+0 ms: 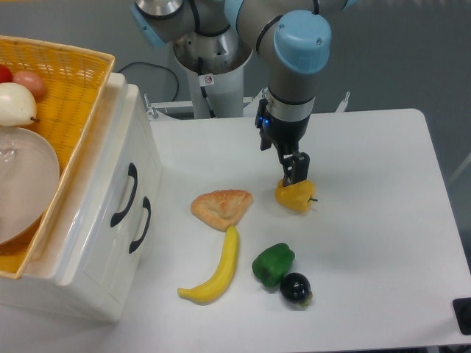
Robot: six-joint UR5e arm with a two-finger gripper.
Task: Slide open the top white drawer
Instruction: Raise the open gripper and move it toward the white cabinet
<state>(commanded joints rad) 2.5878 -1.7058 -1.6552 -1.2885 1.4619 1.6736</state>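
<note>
Closest to me, the glossy white plastic cabinet sits at the desk's (pixel 368 147) left edge; its top white drawer (pixel 114 173), shut, shows a curved black handle (pixel 125 195). Well off to the right, the claw (pixel 294 175) hangs over a yellow pepper (pixel 296 196); it grips nothing.

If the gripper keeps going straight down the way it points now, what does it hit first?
Most likely the yellow pepper: the gripper points down at the table, with its jaws over or already at the pepper's top. Depth is unclear from this single view, so contact can't be confirmed. The top white drawer lies far off that line.
</note>
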